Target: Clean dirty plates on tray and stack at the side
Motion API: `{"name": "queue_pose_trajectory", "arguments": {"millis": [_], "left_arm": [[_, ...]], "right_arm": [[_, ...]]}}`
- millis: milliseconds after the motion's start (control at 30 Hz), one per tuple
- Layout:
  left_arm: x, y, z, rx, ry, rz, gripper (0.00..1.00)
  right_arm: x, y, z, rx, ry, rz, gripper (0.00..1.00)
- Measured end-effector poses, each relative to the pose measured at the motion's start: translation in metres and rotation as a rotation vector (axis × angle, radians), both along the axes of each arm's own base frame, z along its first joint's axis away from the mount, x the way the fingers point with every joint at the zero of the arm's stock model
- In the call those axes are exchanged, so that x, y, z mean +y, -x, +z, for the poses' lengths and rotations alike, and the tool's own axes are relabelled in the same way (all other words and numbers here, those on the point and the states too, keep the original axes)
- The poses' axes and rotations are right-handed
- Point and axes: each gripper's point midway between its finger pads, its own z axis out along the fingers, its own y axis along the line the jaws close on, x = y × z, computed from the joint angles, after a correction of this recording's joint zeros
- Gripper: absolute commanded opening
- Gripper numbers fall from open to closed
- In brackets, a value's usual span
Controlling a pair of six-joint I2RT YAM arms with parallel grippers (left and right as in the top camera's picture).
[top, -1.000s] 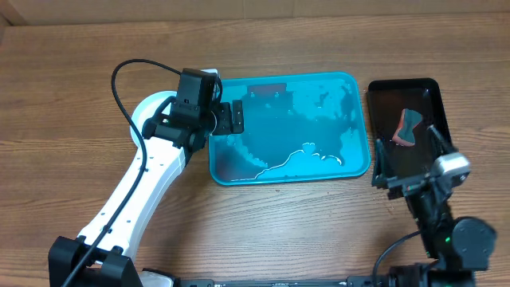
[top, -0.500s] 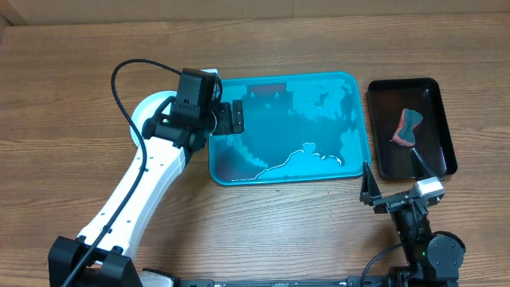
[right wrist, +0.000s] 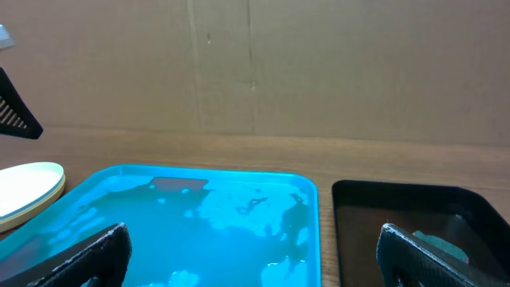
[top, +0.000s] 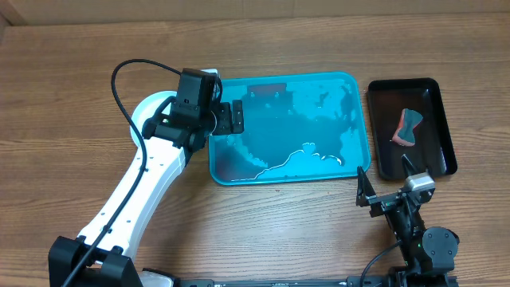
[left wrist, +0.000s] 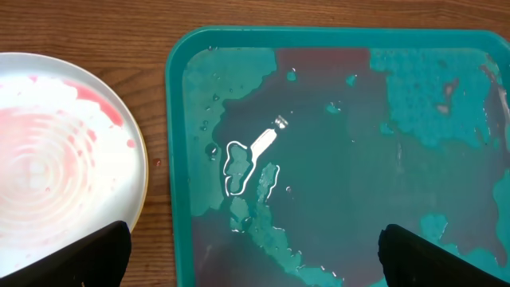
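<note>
The turquoise tray [top: 351,119] lies mid-table, wet with water and reddish film, and no plate lies on it. The plates [top: 146,113] sit on the wood just left of the tray, largely under my left arm. In the left wrist view the top plate [left wrist: 56,159] is white with pink smears. My left gripper [top: 229,118] hovers open over the tray's left edge [left wrist: 179,159], nothing between its fingers [left wrist: 88,255]. My right gripper [top: 385,182] is open and holds nothing, raised at the table's front, facing the tray [right wrist: 199,223] and the plates [right wrist: 28,187].
A black tray [top: 434,96] stands right of the turquoise one and holds a red-and-teal sponge [top: 406,127]. A cardboard wall [right wrist: 255,72] runs along the table's far side. Bare wood shows in front of both trays.
My right arm has lowered in place near the black tray's front edge, still open. The left arm and the plates have not moved.
</note>
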Motion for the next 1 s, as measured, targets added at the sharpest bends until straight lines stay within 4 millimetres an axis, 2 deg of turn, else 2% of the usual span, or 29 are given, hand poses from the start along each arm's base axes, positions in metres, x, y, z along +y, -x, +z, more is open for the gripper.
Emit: {"name": "queue_pose_trajectory", "arguments": {"millis": [767,1000], "left_arm": [[0.000,0.000,0.000,0.000,0.000,0.000,1.00],[-0.003,-0.019,0.016,-0.100,0.016,0.011,0.99]], "right_arm": [[0.000,0.000,0.000,0.000,-0.003,0.000,1.00],[0.000,0.000,0.000,0.000,-0.003,0.000,1.00]]}}
